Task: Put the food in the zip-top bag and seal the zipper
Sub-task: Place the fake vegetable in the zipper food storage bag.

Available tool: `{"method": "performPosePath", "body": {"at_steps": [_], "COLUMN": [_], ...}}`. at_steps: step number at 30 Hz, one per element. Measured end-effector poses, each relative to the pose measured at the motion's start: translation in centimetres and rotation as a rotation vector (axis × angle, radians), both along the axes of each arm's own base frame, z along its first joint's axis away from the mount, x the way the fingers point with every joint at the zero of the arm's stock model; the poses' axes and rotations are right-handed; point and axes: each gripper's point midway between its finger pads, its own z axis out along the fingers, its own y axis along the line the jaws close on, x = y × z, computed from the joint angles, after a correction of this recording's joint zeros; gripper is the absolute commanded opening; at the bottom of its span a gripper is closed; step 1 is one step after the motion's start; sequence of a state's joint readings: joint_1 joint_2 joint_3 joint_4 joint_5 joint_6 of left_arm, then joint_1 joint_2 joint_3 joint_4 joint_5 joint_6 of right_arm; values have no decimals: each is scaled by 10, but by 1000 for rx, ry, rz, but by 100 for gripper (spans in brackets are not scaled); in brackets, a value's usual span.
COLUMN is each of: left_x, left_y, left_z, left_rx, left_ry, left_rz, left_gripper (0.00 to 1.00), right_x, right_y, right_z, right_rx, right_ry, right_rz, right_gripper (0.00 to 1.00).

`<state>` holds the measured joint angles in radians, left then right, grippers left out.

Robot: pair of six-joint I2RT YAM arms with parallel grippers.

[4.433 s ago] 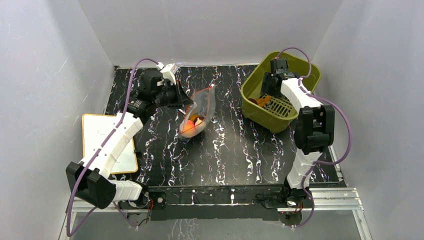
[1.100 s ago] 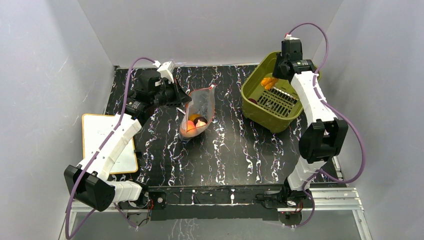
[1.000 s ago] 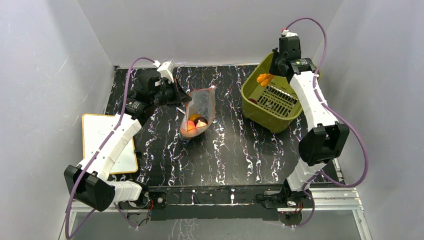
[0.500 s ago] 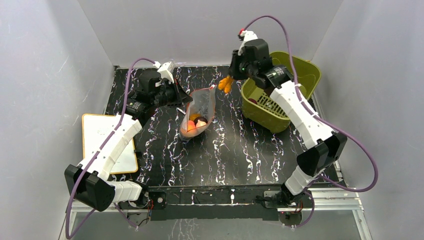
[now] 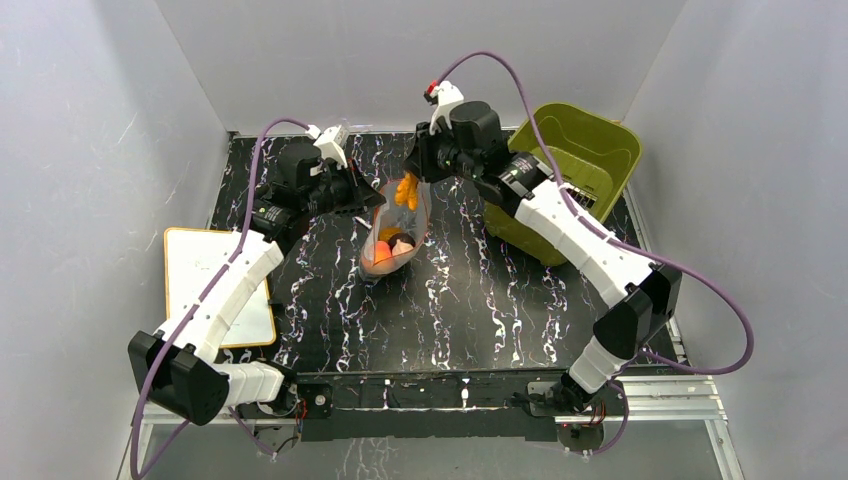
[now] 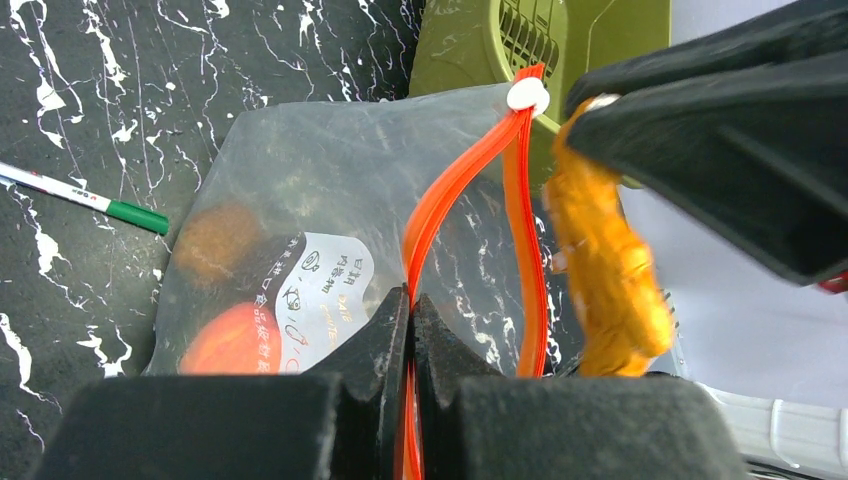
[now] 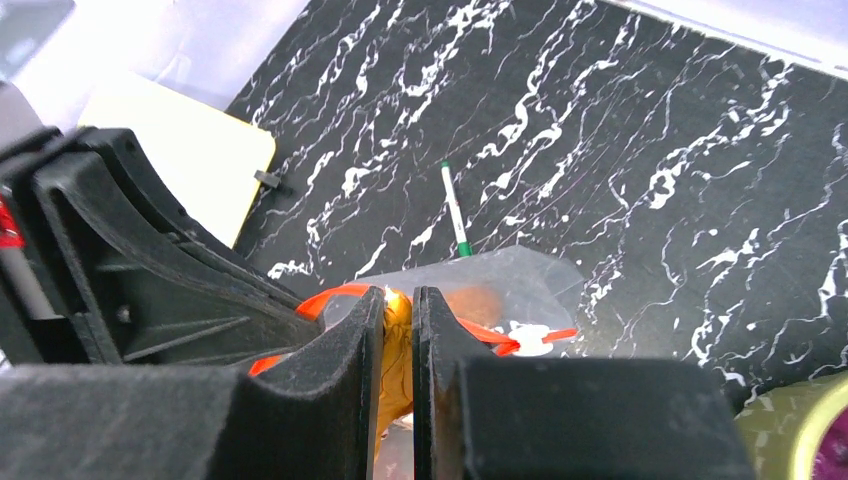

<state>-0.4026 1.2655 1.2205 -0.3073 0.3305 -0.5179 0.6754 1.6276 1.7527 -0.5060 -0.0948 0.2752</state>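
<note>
The clear zip-top bag [image 5: 400, 235] lies mid-table with its mouth held up and open; orange-pink and dark pieces show inside it [image 6: 232, 340]. My left gripper [image 6: 410, 300] is shut on the near lip of the red-orange zipper [image 6: 455, 195]. My right gripper [image 5: 410, 180] is shut on an orange food piece [image 6: 605, 270] and holds it just above the open mouth; the piece also shows between the fingers in the right wrist view [image 7: 397, 320]. A white slider [image 6: 527, 96] sits at the zipper's far end.
The olive-green basket [image 5: 570, 180] stands at the back right, with a purple piece [image 7: 835, 460] at its edge. A white pen with a green cap [image 7: 456, 212] lies just left of the bag. A white board [image 5: 215, 285] lies at the left.
My right arm lifted the orange piece out of the basket and swung left, bringing it over the bag's mouth. The left gripper kept its hold on the zipper lip.
</note>
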Motion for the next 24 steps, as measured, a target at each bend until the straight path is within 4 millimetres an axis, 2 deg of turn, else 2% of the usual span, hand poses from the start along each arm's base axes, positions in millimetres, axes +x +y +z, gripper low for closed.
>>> {"method": "performPosePath", "body": {"at_steps": [6,10,12,16,18,21,24], "left_x": [0,0,0,0,-1,-2,-2], "left_y": [0,-1,-1,-1,-1,0,0], "left_z": [0,1,2,2,2,3,2], "left_rx": [-4,-10,-13,-16,-18,-19,-18], "left_ry": [-3,-3,-3,-1,-1,-2,0], "left_rz": [2,2,3,5,6,6,6], "left_gripper": [0,0,0,0,0,0,0], "right_x": [-14,-22,-24,-22,-21,-22,-21], "right_y": [14,22,23,23,21,18,14], "right_z": [-33,-50,-56,-57,-57,-56,-38], "right_rx": [-32,-47,-57,-57,-64,-90,-114], "right_ry": [44,63,73,68,65,70,40], "right_rz": [59,88,93,84,78,74,77], "right_gripper": [5,13,21,45,53,61,64]}}
